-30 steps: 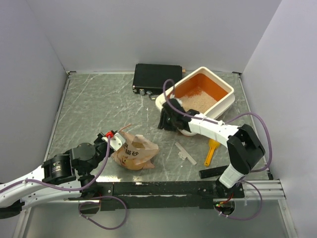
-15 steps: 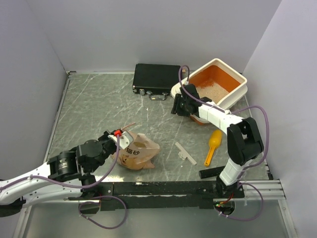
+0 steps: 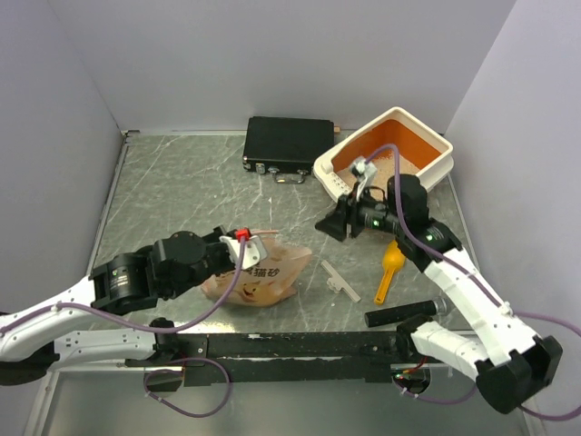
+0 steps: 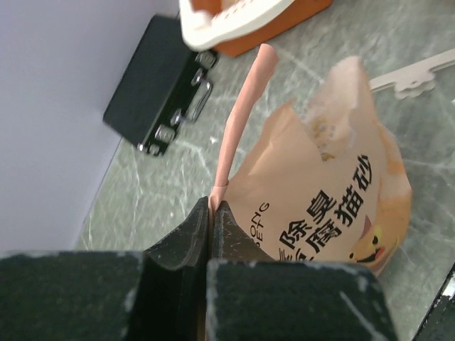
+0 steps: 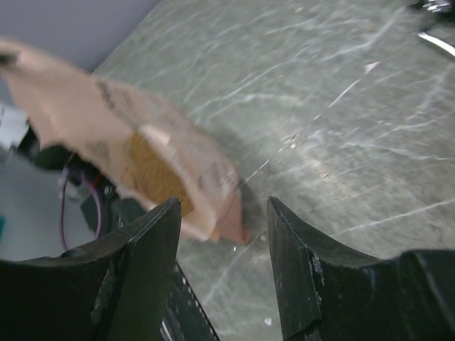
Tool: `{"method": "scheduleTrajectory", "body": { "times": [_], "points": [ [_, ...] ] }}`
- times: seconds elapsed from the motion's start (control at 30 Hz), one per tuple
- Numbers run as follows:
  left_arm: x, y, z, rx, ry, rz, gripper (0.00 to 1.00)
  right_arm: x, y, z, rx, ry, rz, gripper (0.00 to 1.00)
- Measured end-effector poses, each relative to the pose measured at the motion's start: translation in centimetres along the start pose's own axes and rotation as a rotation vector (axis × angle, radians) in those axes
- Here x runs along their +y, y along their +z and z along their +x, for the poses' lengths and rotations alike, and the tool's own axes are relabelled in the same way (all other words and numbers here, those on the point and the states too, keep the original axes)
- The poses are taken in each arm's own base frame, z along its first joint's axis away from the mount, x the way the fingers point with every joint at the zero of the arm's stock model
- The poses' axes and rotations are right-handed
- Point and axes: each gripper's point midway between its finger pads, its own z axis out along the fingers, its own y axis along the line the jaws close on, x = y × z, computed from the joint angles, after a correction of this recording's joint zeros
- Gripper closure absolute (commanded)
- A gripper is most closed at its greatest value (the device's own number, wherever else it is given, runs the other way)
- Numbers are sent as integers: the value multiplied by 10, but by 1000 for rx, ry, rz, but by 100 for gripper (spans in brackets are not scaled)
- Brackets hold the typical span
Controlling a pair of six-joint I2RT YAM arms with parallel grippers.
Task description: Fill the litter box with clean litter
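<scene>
At the far right corner of the table [image 3: 182, 200] sits the litter box [image 3: 434, 171], with a thin patch of clean litter [image 3: 392, 163] on its orange floor. My left gripper [image 4: 212, 206] is pinched tight on the thin handle [image 4: 242, 106] of the paper bag [image 4: 334, 206], near the front edge. The bag looks soft, floppy and easy to tear, so I would hold its body too. My right gripper [image 5: 224, 213] has its fingers apart and holds nothing.
</scene>
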Motion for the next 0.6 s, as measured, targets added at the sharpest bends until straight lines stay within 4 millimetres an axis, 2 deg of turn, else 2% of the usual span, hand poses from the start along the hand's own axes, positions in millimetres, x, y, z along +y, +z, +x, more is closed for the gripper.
{"method": "scheduleTrajectory", "body": {
  "times": [0.1,0.23,0.33,0.43,0.5,0.53,0.57,0.6],
  "points": [
    [-3,7,-17,-20,17,40,99,8,-6,21,35,-42,-55,41],
    [-4,21,-29,-35,15,77,99,4,-6,48,86,-74,-81,42],
    [-3,30,-21,-20,-3,98,99,-1,-5,64,92,-115,-89,41],
    [-6,39,-3,-11,-33,106,99,-4,-7,78,74,-175,-94,38],
    [-7,44,9,-10,-54,100,99,-5,-8,80,53,-219,-97,22],
    [-4,46,11,-22,-70,90,99,-5,-9,78,39,-241,-99,20],
    [-2,45,11,-41,-84,87,99,-4,-10,75,26,-267,-100,9],
    [-1,43,12,-53,-96,83,97,-4,-10,72,10,-293,-101,9]
  ]
}}
